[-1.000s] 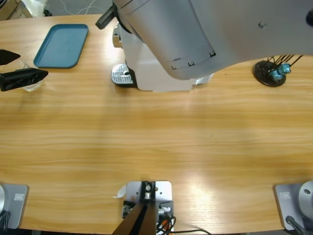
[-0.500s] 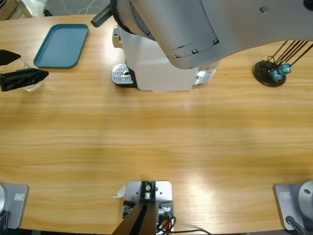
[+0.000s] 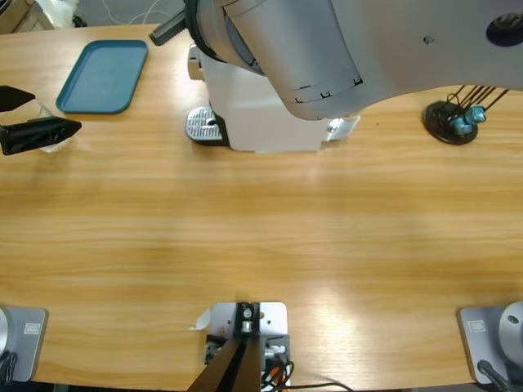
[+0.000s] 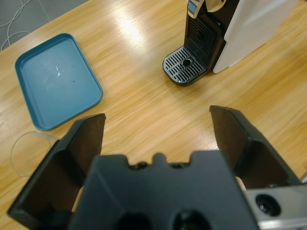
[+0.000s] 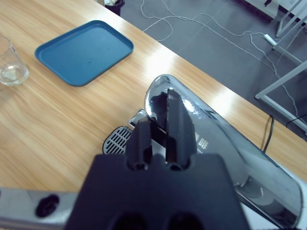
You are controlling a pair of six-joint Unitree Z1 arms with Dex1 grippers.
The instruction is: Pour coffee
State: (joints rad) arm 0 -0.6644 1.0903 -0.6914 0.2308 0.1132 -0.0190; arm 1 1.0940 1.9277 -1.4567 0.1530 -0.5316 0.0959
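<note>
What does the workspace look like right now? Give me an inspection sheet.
Surface: wooden table, no spills seen.
Job's things: glass tumbler holding no coffee; white coffee machine, its drip grate bare.
Clutter: blue tray, no objects on it; black round stand.
End effectors: left end effector open, beside the tumbler; right end effector shut, over the machine's chrome lever.
Cables: white cables on the floor; dark cables at the stand.
Surroundings: grey floor; no person seen.
</note>
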